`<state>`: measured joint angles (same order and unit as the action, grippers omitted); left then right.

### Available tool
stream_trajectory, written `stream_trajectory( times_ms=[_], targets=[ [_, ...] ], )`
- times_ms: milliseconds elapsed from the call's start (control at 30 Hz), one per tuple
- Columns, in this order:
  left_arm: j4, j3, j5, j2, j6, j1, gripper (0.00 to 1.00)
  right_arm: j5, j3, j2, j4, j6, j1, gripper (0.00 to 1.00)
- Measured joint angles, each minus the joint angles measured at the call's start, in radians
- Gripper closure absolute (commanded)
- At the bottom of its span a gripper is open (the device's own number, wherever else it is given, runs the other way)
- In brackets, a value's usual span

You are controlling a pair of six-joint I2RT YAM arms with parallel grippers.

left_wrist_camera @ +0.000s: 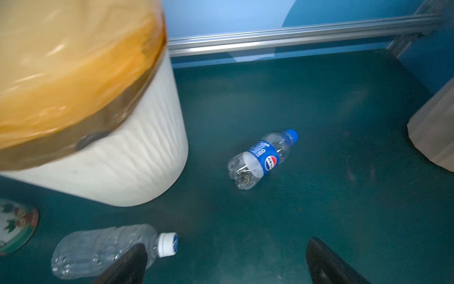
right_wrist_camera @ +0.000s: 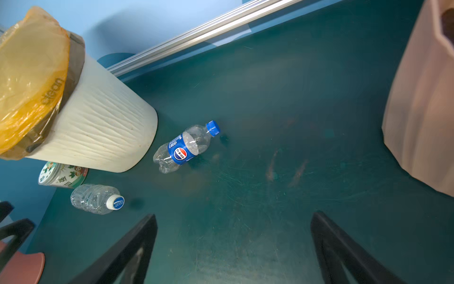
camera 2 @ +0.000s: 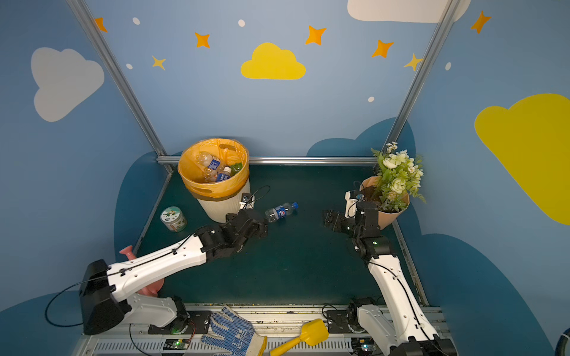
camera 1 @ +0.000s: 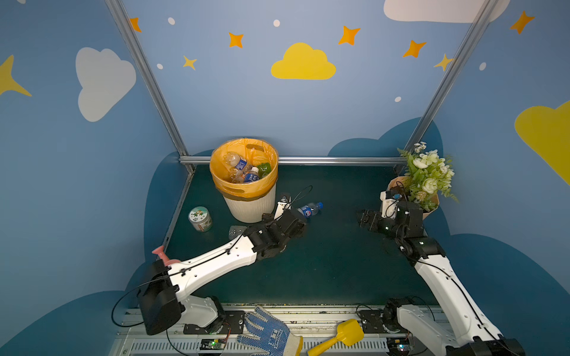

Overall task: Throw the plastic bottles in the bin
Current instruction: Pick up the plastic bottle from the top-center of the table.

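Observation:
The bin [camera 1: 250,210] [camera 2: 222,207], a ribbed cream bucket lined with an orange bag, stands at the back left with several plastic bottles [camera 1: 243,171] inside. A blue-labelled bottle [camera 1: 309,210] [left_wrist_camera: 264,158] [right_wrist_camera: 185,147] lies on the mat to the right of the bin. In front of the bin lies a clear bottle with a white cap [camera 1: 237,231] [left_wrist_camera: 103,248] [right_wrist_camera: 95,198]. My left gripper [camera 1: 293,223] [left_wrist_camera: 228,263] hangs open between the two, one finger [left_wrist_camera: 130,264] over the clear bottle. My right gripper [camera 1: 368,220] [right_wrist_camera: 233,246] is open and empty by the flower pot.
A short jar with a green-white lid [camera 1: 200,218] stands left of the bin. A peach flower pot [camera 1: 433,206] with white flowers is at the back right. A pink object [camera 1: 163,255] sits by the left arm. A glove [camera 1: 268,333] and yellow scoop [camera 1: 345,334] lie at the front rail.

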<state>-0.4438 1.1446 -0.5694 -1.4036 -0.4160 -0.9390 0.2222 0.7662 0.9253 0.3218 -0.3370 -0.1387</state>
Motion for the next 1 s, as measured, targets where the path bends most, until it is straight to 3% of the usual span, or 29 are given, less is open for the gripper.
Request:
stream_trajectory(
  times_ms=[233, 500, 767, 1000],
  targets=[
    [-0.01, 0.206, 0.182, -0.256, 0.147, 0.045, 0.0, 0.007, -0.011, -0.052, 0.016, -0.005, 0.048, 0.05],
    [-0.074, 0.406, 0.35, -0.502, 0.218, 0.15, 0.0, 0.031, -0.025, -0.1, 0.051, -0.005, 0.095, 0.05],
    [-0.14, 0.594, 0.404, -0.682, 0.261, 0.182, 0.0, 0.06, -0.025, -0.106, 0.061, -0.008, 0.119, 0.05],
    [-0.156, 0.657, 0.449, -0.768, 0.266, 0.214, 0.01, 0.07, -0.025, -0.116, 0.079, -0.007, 0.143, 0.05]
  ],
)
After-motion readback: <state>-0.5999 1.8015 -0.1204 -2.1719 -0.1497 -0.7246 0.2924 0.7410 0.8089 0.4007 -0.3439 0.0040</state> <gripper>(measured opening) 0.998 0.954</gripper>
